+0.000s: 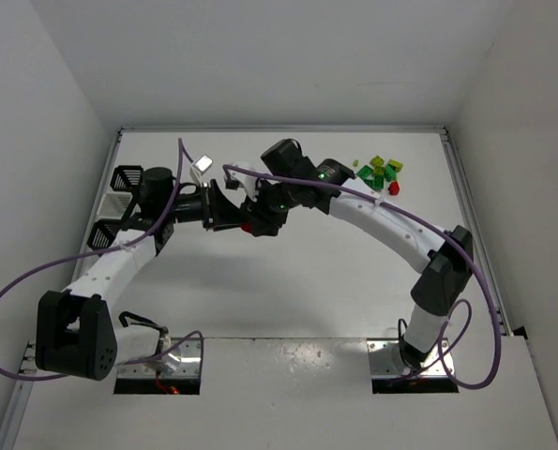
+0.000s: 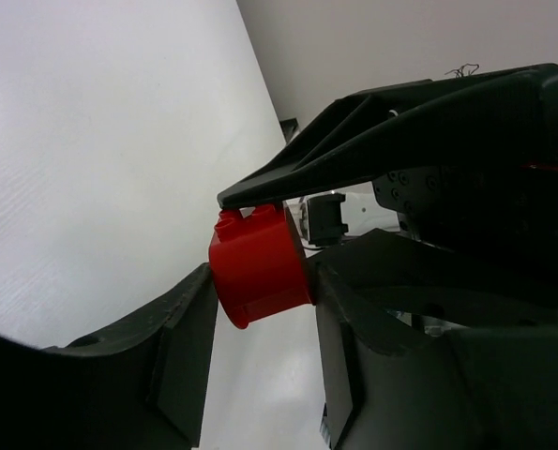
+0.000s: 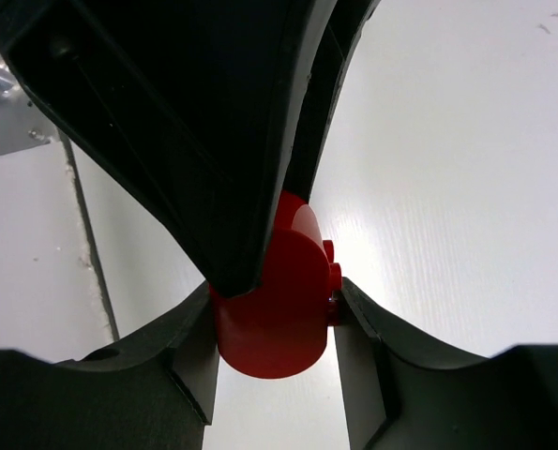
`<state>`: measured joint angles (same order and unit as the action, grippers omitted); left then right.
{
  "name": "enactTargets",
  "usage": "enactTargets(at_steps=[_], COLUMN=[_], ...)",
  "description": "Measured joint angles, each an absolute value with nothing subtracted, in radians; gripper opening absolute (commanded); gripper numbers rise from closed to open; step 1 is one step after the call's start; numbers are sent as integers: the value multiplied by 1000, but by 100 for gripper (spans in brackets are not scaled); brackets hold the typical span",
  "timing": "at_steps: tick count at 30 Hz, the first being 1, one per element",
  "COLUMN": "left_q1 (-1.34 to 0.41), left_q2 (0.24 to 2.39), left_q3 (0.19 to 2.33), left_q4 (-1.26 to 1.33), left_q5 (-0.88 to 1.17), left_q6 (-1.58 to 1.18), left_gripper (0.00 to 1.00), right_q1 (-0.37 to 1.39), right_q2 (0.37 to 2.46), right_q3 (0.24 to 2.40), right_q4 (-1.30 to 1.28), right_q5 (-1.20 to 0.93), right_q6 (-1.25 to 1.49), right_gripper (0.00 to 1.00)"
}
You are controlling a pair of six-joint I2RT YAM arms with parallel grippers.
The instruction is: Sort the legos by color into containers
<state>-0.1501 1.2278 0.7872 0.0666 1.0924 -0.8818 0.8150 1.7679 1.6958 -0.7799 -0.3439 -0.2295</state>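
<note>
A red lego (image 1: 248,227) hangs above the middle of the table, where both grippers meet. My right gripper (image 3: 277,291) is shut on this red lego (image 3: 279,323), one pad on each side. My left gripper (image 2: 262,272) comes in from the left and has both fingers against the same red lego (image 2: 260,262). A right finger (image 2: 354,150) lies over the brick's top. Several green and yellow-green legos (image 1: 380,171) and one red lego (image 1: 394,187) lie at the far right. Three containers stand far left: a black one (image 1: 128,176), a white one (image 1: 114,202) and another black one (image 1: 105,234).
The left arm (image 1: 119,267) runs from its base at the near left towards the containers. The right arm (image 1: 400,230) arcs from the near right across the table's middle. White walls close the table on three sides.
</note>
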Motion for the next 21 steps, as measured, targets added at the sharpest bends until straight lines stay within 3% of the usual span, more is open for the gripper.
enactTargets(at_steps=[2, 3, 7, 10, 11, 16, 21], left_q1=[-150, -150, -150, -143, -141, -106, -21], left_q2=[1228, 1228, 1224, 1210, 1204, 1177, 1170], left_q3=[786, 784, 779, 778, 776, 773, 820], left_q4=[73, 78, 78, 59, 56, 24, -109], left_q5=[1094, 1092, 1090, 1074, 1070, 1063, 1017], left_q6=[-894, -900, -901, -890, -887, -842, -714], left_gripper=[37, 27, 9, 0, 0, 0, 0], right_q1=[816, 818, 826, 829, 830, 826, 786], right_q2=[1768, 1768, 1768, 1766, 1764, 1734, 1649], right_q3=[1696, 1696, 1694, 1687, 1682, 1637, 1521], right_q4=[-780, -780, -780, -771, -763, -733, -706], right_q5=[-332, -327, -310, -307, -306, -293, -254], right_q6=[-233, -233, -236, -236, -236, -220, -199], right_gripper=[12, 17, 41, 42, 44, 80, 92])
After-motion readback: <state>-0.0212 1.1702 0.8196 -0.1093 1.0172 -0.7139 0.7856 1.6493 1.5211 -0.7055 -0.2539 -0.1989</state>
